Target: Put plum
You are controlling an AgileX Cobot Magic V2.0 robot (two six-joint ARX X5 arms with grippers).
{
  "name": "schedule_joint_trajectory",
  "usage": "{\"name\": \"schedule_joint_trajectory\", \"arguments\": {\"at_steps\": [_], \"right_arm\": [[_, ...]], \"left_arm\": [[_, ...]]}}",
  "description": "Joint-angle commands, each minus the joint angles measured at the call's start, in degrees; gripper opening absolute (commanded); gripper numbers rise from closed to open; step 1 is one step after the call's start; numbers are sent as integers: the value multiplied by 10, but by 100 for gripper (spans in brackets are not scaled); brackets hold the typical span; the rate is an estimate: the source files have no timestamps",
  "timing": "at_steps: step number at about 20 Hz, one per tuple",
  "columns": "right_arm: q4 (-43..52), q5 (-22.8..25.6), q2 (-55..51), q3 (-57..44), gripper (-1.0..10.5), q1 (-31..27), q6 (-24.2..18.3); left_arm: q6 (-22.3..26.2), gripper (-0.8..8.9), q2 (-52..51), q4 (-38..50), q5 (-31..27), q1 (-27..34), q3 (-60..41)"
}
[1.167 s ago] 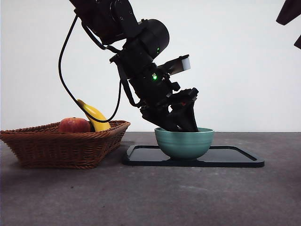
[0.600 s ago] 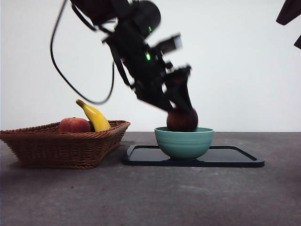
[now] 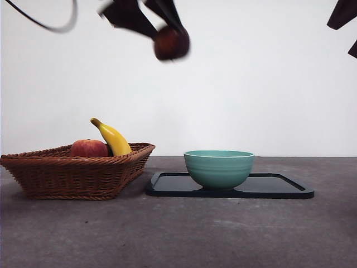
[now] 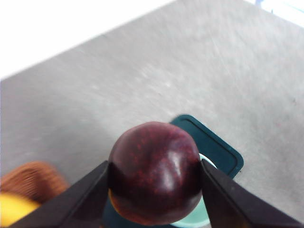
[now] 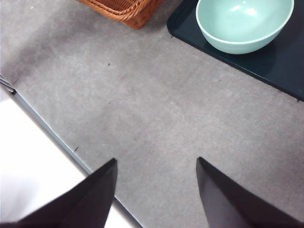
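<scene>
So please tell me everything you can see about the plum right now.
The plum is round, smooth and glossy, dark maroon with fine reddish speckles and a bright highlight on its skin. It looks whole and undamaged. The left claw is shut on it, one black jaw pressing each side. In the front view it hangs high in the air, slightly blurred, up and to the left of the green bowl and touching nothing but the jaws.

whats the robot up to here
The left gripper is shut on the plum and holds it high in the air, above the table between the basket and the green bowl. The bowl sits empty on a dark tray. The right gripper waits open off to the side.
</scene>
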Motion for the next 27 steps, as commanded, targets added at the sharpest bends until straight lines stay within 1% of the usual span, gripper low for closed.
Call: {"name": "schedule_joint_trajectory", "arguments": {"at_steps": [1, 6, 8, 10, 13, 16, 18, 20, 22, 27], "right_arm": [[9, 0, 3, 3, 265, 3, -8], [13, 0, 3, 3, 265, 3, -10], [13, 0, 3, 3, 265, 3, -10], [13, 0, 3, 3, 265, 3, -10], [13, 0, 3, 3, 265, 3, -10], [13, 0, 3, 3, 265, 3, -10], [13, 0, 3, 3, 265, 3, -10], [13, 0, 3, 3, 265, 3, -10], [13, 0, 3, 3, 265, 3, -10], [13, 0, 3, 3, 265, 3, -10]], "left_arm": [[-8, 209, -43, -37, 1, 16, 17], [-8, 214, -124, -162, -15, 68, 16], [-8, 214, -139, -181, -15, 89, 4], [-13, 214, -155, -174, -15, 106, -35], [-17, 216, -174, -127, -16, 127, -130], [-16, 216, -175, -31, -22, 145, -224], [-14, 215, -168, 29, -44, 151, -271], [-9, 215, -150, 70, -49, 155, -299], [-5, 215, -125, 90, -49, 157, -307], [2, 215, -43, 112, -49, 157, -307]]}}
